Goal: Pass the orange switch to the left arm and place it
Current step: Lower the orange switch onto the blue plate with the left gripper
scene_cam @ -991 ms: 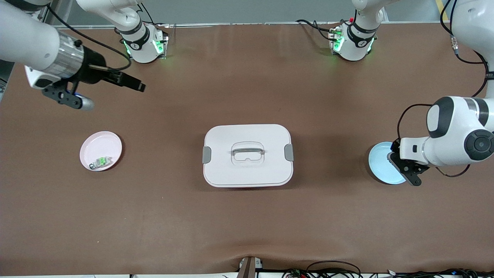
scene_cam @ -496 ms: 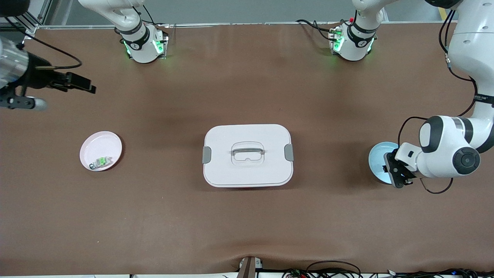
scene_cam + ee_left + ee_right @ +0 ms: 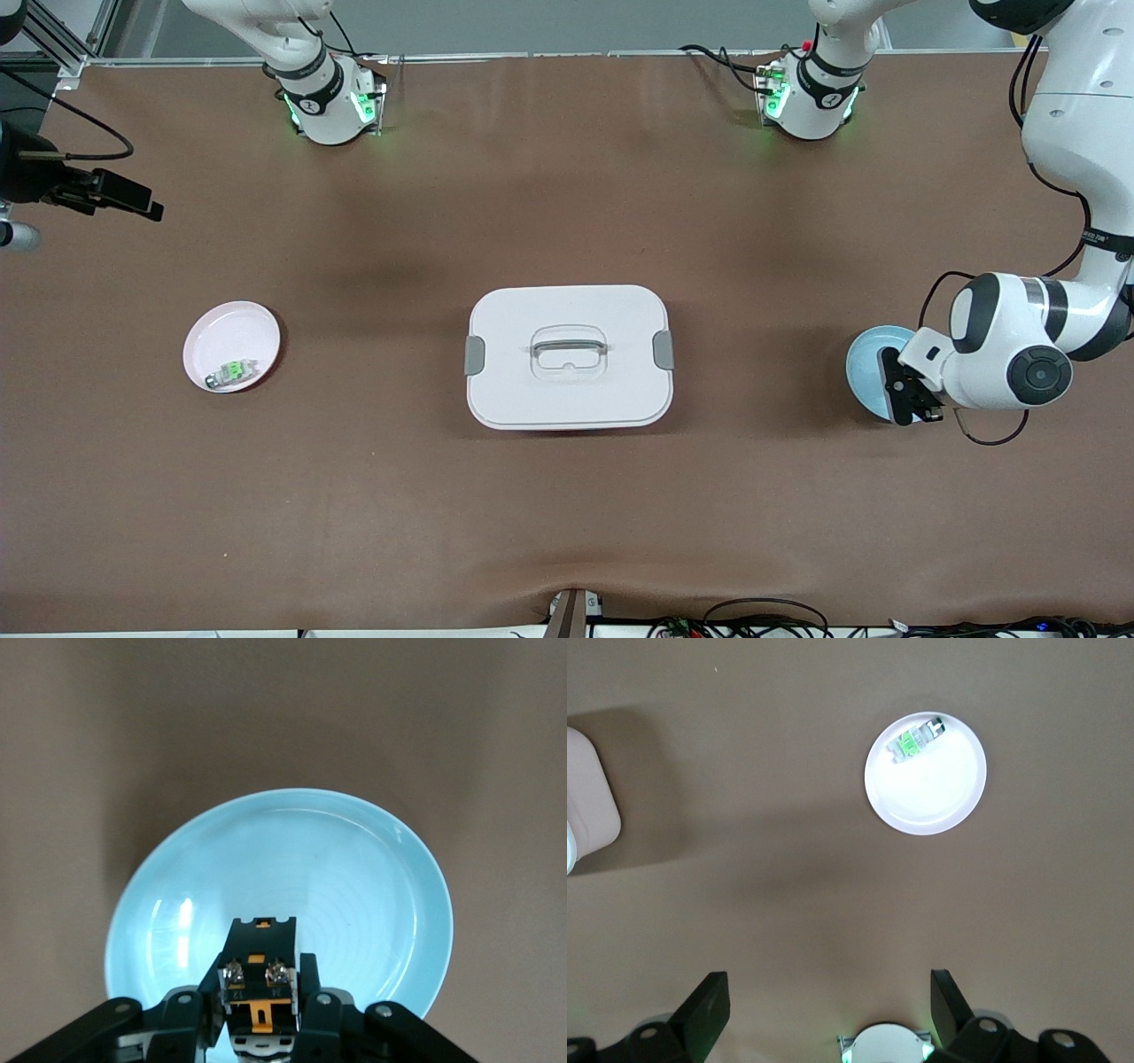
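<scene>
The orange switch [image 3: 260, 973], black with an orange centre and silvery screws, sits between the fingers of my left gripper [image 3: 260, 997], which is shut on it. That gripper [image 3: 905, 399] is over the light blue plate [image 3: 864, 359], seen large in the left wrist view [image 3: 292, 859]; I cannot tell whether the switch touches it. My right gripper [image 3: 140, 204] is open and empty, up in the air at the right arm's end of the table; its fingers [image 3: 709, 1010] stand wide apart. The white box [image 3: 567, 310] stands in the table's middle.
A pink plate [image 3: 239, 332] near the right arm's end holds a tiny clear-and-green component [image 3: 232, 372]; both show in the right wrist view, the plate [image 3: 930, 793] and the component [image 3: 914, 737]. A corner of the box [image 3: 589, 802] shows there too.
The right arm has drawn back toward its end of the table, away from the box. The left gripper has swung and shifted over the blue plate with the switch.
</scene>
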Controlling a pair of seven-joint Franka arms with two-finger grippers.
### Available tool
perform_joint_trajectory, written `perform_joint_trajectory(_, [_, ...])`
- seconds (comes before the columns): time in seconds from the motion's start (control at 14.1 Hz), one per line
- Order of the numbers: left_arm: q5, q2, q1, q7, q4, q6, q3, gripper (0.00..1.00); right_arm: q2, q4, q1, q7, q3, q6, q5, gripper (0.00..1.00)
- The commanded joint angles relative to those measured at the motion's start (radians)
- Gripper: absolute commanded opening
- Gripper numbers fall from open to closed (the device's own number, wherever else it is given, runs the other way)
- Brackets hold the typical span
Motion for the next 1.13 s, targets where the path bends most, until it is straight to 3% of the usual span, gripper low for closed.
perform_joint_trajectory(0.0, [0.024,-0.004,0.022,0.009,-0.034,0.046,-0.008,0.00,-0.156,-0.188,-0.011,-0.011,0.015,0.094,-0.028,1.00])
perform_joint_trajectory(0.35, [0.036,-0.005,0.031,0.009,-0.066,0.083,-0.008,0.00,-0.156,-0.133,-0.028,-0.059,0.009,0.084,-0.054,1.00])
perform_joint_trajectory(0.42, [0.036,-0.007,0.033,0.009,-0.069,0.083,-0.009,0.09,-0.150,-0.107,-0.033,-0.074,0.007,0.070,-0.054,1.00])
perform_joint_trajectory(0.5, [0.035,-0.010,0.033,0.001,-0.071,0.083,-0.009,0.78,-0.138,-0.076,-0.036,-0.080,0.007,0.061,-0.054,1.00])
perform_joint_trajectory(0.57, [0.021,-0.014,0.031,-0.019,-0.071,0.076,-0.009,1.00,-0.112,-0.049,-0.036,-0.080,0.007,0.057,-0.052,1.00])
perform_joint_trajectory(0.85, [0.010,-0.071,0.034,-0.130,-0.066,0.063,-0.026,1.00,-0.085,0.002,-0.031,-0.077,0.010,0.033,-0.052,1.00])
perform_joint_trajectory(1.06, [-0.153,-0.088,0.036,-0.174,0.009,0.007,-0.034,1.00,-0.085,0.004,-0.028,-0.076,0.010,0.019,-0.051,1.00])
